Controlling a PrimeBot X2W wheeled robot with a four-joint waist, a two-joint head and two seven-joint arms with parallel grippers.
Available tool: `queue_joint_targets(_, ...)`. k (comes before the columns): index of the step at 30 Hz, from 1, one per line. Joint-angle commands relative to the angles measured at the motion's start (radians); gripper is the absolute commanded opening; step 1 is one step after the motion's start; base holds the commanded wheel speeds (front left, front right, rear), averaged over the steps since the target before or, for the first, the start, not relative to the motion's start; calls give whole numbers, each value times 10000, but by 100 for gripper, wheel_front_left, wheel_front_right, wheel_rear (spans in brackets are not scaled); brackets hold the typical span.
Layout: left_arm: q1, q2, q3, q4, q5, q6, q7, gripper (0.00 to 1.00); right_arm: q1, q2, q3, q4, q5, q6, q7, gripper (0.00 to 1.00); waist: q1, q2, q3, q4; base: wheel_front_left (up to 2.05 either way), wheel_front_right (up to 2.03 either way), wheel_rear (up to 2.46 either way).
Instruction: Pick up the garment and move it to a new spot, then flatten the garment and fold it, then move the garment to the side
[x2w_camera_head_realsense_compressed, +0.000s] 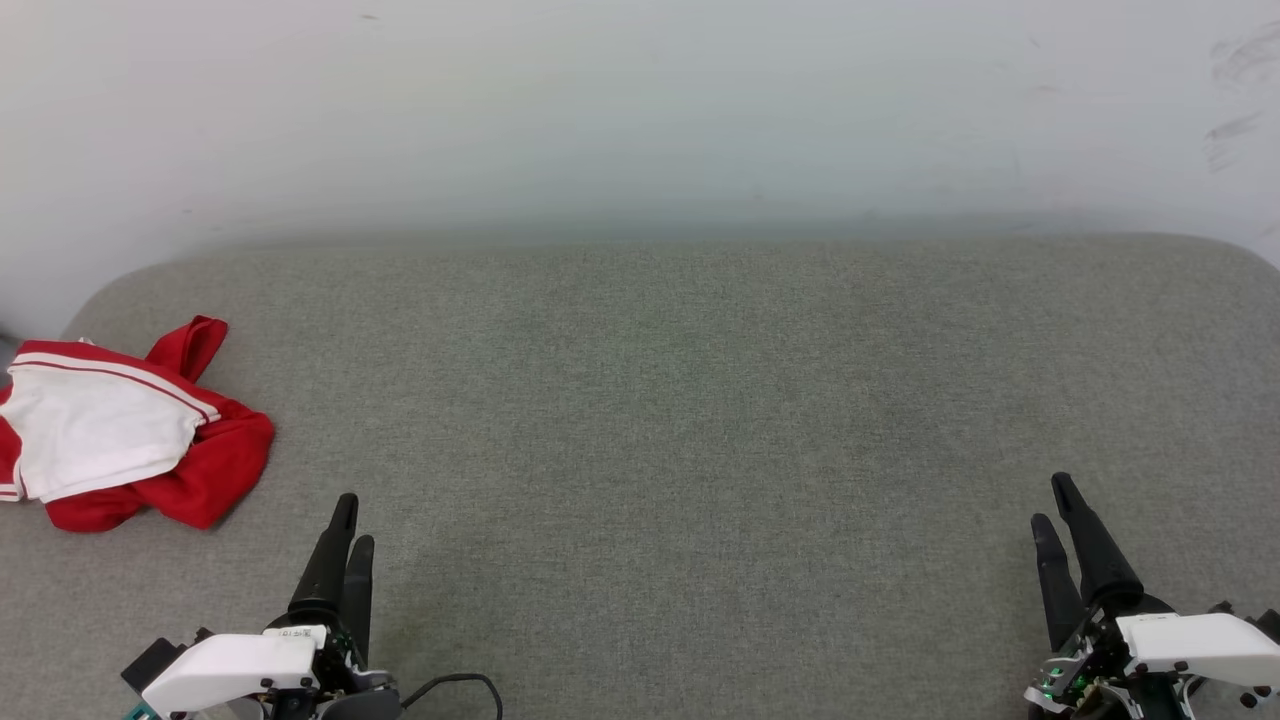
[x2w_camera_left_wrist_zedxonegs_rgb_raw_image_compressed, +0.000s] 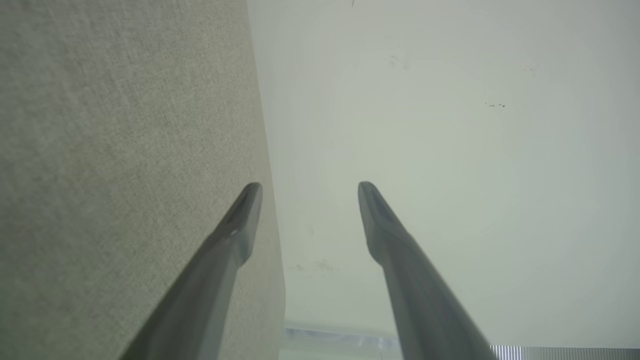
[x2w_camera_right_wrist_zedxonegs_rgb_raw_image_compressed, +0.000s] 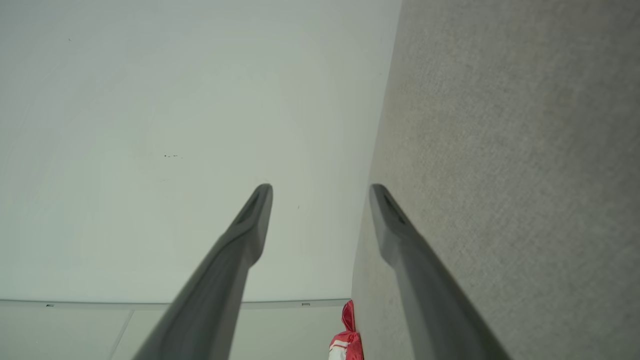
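Broadly, a grey fabric cushion (x2w_camera_head_realsense_compressed: 700, 420) spreads across the lower two thirds of the head view, its corners rounded at upper left and upper right. A pale, scuffed wall (x2w_camera_head_realsense_compressed: 640, 100) rises behind it along the top.

The garment (x2w_camera_head_realsense_compressed: 120, 430) lies crumpled at the far left of the frame, at mid height, partly cut off by the frame's edge. Red cloth is bunched under a white sleeve with red striped trim. It sits close to the cushion's left end.

The left gripper (x2w_camera_head_realsense_compressed: 355, 520) stands at lower left, near the garment but apart from it. The right gripper (x2w_camera_head_realsense_compressed: 1050, 500) stands at lower right, well apart from it. Both wrist views show two dark fingers spread with a bare gap between them, so each gripper is wide open and has hold of nothing. A thin dark cable (x2w_camera_head_realsense_compressed: 460, 690) loops along the bottom edge beside the left gripper.

Several things could likely go wrong from here. Because the garment lies so near the cushion's end, a sideways nudge during the approach could push it off. Because it is bunched, a pinch might catch only the white sleeve or one layer, so the rest would trail twisted and be hard to flatten. The cable could perhaps snag as the left arm reaches.

None of these things is a container. The garment rests loose, directly on the cushion, inside nothing.
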Motion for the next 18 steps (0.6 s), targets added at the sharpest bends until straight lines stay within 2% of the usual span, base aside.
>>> queue_joint_targets(1,-92,19,-45,-255,92,-9,-115,100,-127,-5,56,-245,-146,2,-135,100,0,-1,4,0,0,0,0)
queue_joint_targets(11,61,23,-142,-523,486,-12,-576,100,-51,-4,52,-273,-778,2,-601,100,0,-1,8,10,0,0,0)
queue_joint_targets(18,136,26,247,-589,1282,-15,-868,100,-138,-4,-111,-64,-1988,2,-895,100,0,-1,1,18,0,0,0)
